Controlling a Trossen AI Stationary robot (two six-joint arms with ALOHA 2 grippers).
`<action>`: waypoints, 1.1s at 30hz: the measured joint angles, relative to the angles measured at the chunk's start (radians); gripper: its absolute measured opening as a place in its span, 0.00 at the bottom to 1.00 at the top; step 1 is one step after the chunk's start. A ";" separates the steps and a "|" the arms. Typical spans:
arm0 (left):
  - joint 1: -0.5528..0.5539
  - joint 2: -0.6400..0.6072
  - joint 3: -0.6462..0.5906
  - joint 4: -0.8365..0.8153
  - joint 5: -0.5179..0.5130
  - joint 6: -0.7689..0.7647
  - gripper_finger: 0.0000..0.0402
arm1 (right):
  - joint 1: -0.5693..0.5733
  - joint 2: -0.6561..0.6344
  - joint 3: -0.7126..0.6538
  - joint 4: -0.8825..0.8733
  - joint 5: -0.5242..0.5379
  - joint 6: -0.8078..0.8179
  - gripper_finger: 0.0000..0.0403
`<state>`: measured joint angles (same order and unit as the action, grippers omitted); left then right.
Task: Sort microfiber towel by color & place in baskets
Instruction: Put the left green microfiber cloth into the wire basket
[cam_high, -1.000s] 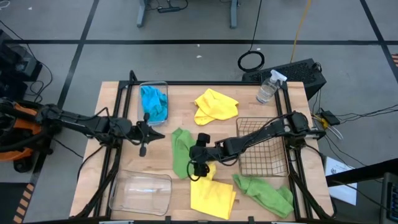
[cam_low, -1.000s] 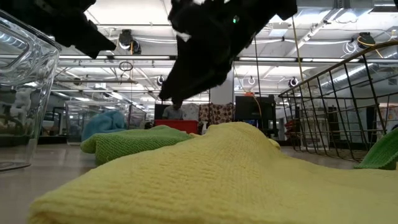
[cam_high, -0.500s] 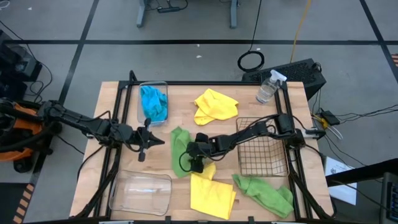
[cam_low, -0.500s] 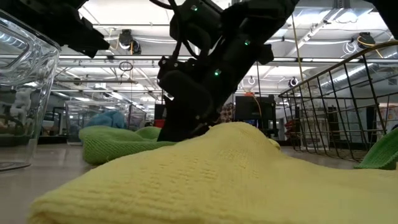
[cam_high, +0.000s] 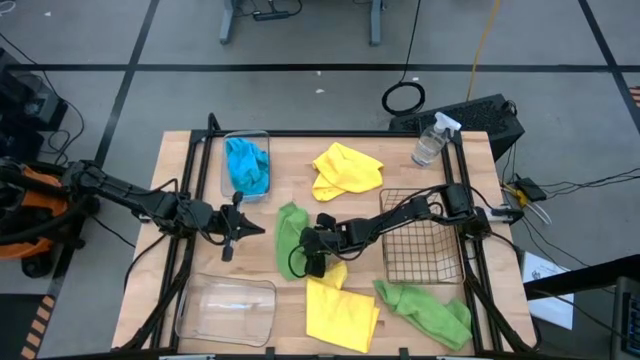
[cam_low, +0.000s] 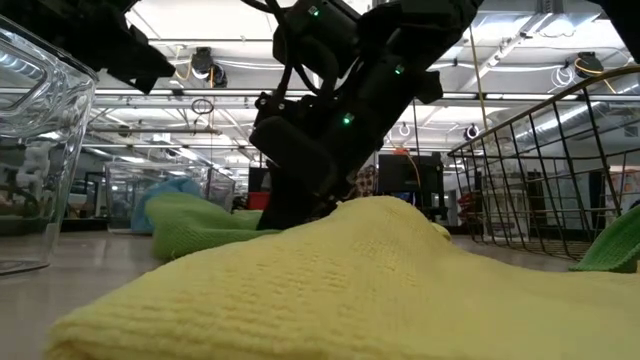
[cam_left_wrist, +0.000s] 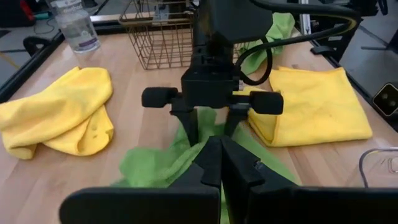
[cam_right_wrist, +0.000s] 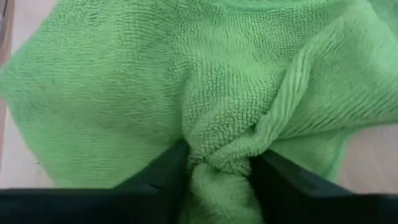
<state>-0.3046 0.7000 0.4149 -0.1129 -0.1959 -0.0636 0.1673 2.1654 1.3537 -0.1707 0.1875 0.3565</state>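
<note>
At the table, from above: right gripper (cam_high: 312, 262) is down on the green towel (cam_high: 290, 238) at mid-table; left gripper (cam_high: 230, 243) hovers just beside it, jaws pressed together. Blue towel (cam_high: 247, 165) lies in a clear tub (cam_high: 226, 141); wire basket (cam_high: 420, 237) and second clear tub (cam_high: 228, 308) hold nothing.
Table level: yellow towel (cam_low: 330, 290) fills the foreground, green cloth behind it under the dark arm.
Left wrist: its own fingers (cam_left_wrist: 219, 163) meet; another yellow towel (cam_left_wrist: 59, 109) lies apart, near a spray bottle (cam_left_wrist: 74, 26).
Right wrist: fingers (cam_right_wrist: 165, 167) pinch a bunched green fold.
</note>
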 joint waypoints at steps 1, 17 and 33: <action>0.000 0.004 0.000 0.000 0.000 -0.007 0.00 | 0.000 0.000 0.000 0.000 -0.001 0.000 0.32; 0.000 0.136 0.001 0.172 0.000 -0.001 0.00 | 0.011 -0.085 -0.010 0.075 0.056 -0.112 0.02; -0.005 0.239 0.001 0.376 -0.099 0.116 0.38 | 0.086 -0.314 -0.004 0.102 0.278 -0.246 0.03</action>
<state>-0.3100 0.9394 0.4160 0.2628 -0.2951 0.0521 0.2534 1.8511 1.3499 -0.0688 0.4651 0.1108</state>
